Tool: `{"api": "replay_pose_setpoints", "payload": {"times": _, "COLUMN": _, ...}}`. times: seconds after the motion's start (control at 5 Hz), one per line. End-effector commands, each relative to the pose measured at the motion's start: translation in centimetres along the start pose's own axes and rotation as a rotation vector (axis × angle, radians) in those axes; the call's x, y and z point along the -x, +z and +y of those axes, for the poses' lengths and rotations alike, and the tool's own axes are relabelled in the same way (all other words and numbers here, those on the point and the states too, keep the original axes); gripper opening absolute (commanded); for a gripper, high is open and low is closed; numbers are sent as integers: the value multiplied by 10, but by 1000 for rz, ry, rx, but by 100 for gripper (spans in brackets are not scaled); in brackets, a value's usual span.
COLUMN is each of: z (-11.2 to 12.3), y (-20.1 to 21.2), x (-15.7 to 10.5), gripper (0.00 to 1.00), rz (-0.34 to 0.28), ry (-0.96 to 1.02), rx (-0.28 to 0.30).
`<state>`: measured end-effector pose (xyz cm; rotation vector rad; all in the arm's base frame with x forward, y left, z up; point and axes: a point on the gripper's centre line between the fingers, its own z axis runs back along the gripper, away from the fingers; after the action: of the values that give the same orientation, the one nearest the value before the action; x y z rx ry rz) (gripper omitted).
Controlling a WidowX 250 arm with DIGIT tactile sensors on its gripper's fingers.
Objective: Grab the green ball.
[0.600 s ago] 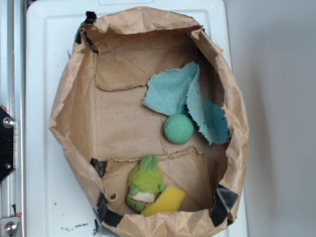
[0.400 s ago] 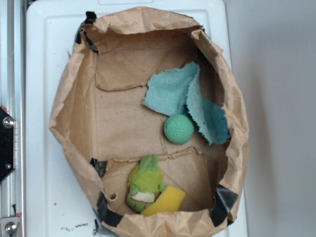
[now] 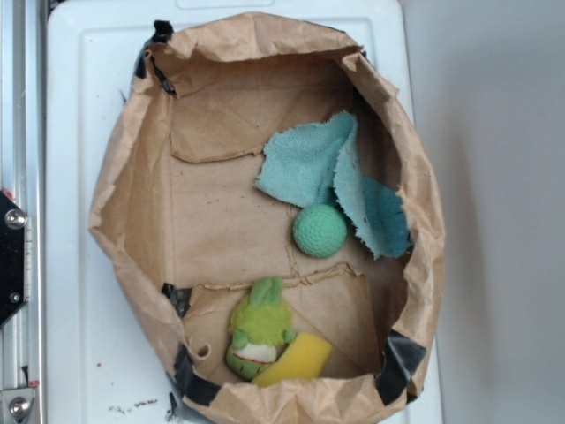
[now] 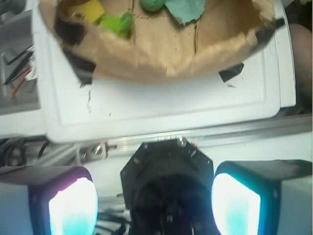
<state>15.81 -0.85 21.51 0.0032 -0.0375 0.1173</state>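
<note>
A white table (image 3: 75, 177) takes up most of the exterior view, and on it sits a big brown paper bag (image 3: 124, 212), cut down low with its rim rolled outward and patched with strips of black tape (image 3: 402, 353). Everything else lies inside that bag. A frayed teal cloth (image 3: 327, 168) is crumpled toward the far right side. Near the front wall a yellow-green plush toy (image 3: 259, 329) lies with a yellow sponge (image 3: 300, 358) touching its right side.

The green ball (image 3: 320, 230) — small, dimpled, mint-coloured — rests on the bag's floor just below the cloth, touching the cloth's edge, well apart from the plush.

The end effector (image 4: 154, 196) shows only in the wrist view, hanging outside the bag over the table's edge and a metal rail (image 4: 205, 139). Its two fingers (image 4: 73, 203) stand wide apart with nothing between them — released. From there the ball is just a green sliver (image 4: 152, 4) at the top of the frame.
</note>
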Motion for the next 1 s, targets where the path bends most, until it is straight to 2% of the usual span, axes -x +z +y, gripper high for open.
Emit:
{"api": "replay_pose_setpoints", "payload": {"times": 0.0, "z": 9, "y": -22, "x": -76, "gripper": 100, "rz": -50, "ry": 229, "rx": -5}}
{"api": "replay_pose_setpoints", "payload": {"times": 0.2, "z": 17, "y": -43, "x": -92, "gripper": 100, "rz": -195, "ry": 430, "rx": 6}}
{"api": "replay_pose_setpoints", "payload": {"times": 0.4, "z": 21, "y": -60, "x": -111, "gripper": 100, "rz": -290, "ry": 525, "rx": 1}}
{"api": "replay_pose_setpoints", "payload": {"times": 0.6, "z": 22, "y": -76, "x": -130, "gripper": 100, "rz": -300, "ry": 589, "rx": -6}}
{"api": "replay_pose_setpoints", "payload": {"times": 0.8, "z": 25, "y": -97, "x": -142, "gripper": 100, "rz": -296, "ry": 607, "rx": -51}}
